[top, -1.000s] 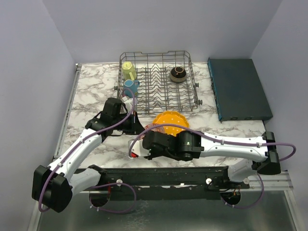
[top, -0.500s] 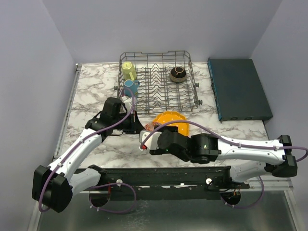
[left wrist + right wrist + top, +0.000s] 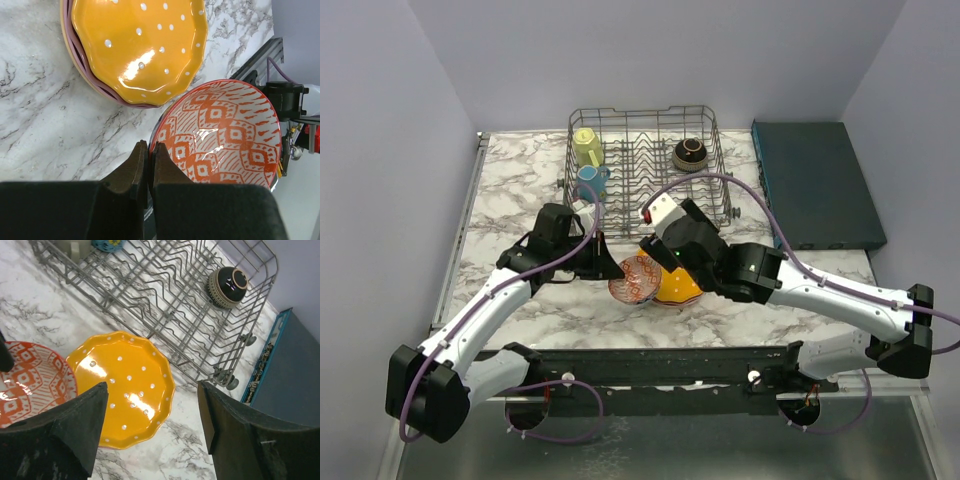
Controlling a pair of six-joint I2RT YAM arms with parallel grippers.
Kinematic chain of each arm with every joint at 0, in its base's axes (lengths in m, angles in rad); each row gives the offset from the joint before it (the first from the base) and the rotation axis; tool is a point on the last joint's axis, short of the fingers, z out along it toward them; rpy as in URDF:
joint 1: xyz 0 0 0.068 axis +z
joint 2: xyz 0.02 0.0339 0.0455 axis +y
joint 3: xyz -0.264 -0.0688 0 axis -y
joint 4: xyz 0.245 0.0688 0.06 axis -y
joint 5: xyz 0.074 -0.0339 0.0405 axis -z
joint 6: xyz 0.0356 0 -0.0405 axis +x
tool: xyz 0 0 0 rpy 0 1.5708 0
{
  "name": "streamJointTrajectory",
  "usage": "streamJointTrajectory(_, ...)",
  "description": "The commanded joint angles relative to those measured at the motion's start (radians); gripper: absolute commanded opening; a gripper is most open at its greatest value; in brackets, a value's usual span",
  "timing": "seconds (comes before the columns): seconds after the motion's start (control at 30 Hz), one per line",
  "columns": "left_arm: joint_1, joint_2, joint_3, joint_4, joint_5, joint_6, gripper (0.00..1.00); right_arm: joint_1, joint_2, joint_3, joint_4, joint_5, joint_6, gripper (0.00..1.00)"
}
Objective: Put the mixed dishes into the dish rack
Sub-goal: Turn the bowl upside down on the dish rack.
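The left gripper (image 3: 148, 150) was closed almost fully, pinching the rim of the red-patterned bowl (image 3: 220, 135). The bowl hung tilted just beside the orange dotted plate (image 3: 125, 390) on the marble table (image 3: 510, 190), near the dish rack (image 3: 165, 305). The right gripper (image 3: 152, 390) hovered above the plate, its jaws wide and empty. The bowl appeared to be glazed ceramic: stiff, slick and breakable, and likely to swivel in so thin a rim pinch. The rack's middle rows of tines stood free. Two mugs (image 3: 587, 147) filled its left end, and a dark brown bowl (image 3: 227, 286) sat in its far right corner.
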Motion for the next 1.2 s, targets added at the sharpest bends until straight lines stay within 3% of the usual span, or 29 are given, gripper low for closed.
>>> streamJointTrajectory(0.0,-0.001,-0.035,0.011,0.02,-0.04,-0.015,0.0,-0.059,-0.037,0.023,0.016,-0.048,0.151,0.79)
streamJointTrajectory(0.17,-0.001,-0.039,0.024,0.022,-0.076,-0.046,0.0,-0.157,-0.078,0.016,0.026,-0.143,0.297,0.81)
streamJointTrajectory(0.37,-0.001,-0.069,0.054,0.039,-0.141,-0.1,0.0,-0.326,-0.115,-0.018,0.008,-0.401,0.51,0.85)
streamJointTrajectory(0.73,-0.001,-0.091,0.044,0.179,-0.203,-0.276,0.0,-0.53,-0.225,-0.197,0.159,-0.766,0.774,0.9)
streamJointTrajectory(0.93,-0.002,-0.11,0.026,0.254,-0.23,-0.344,0.0,-0.568,-0.269,-0.304,0.319,-0.918,0.89,1.0)
streamJointTrajectory(1.17,-0.001,-0.11,0.011,0.347,-0.221,-0.41,0.0,-0.582,-0.289,-0.399,0.504,-1.053,1.002,1.0)
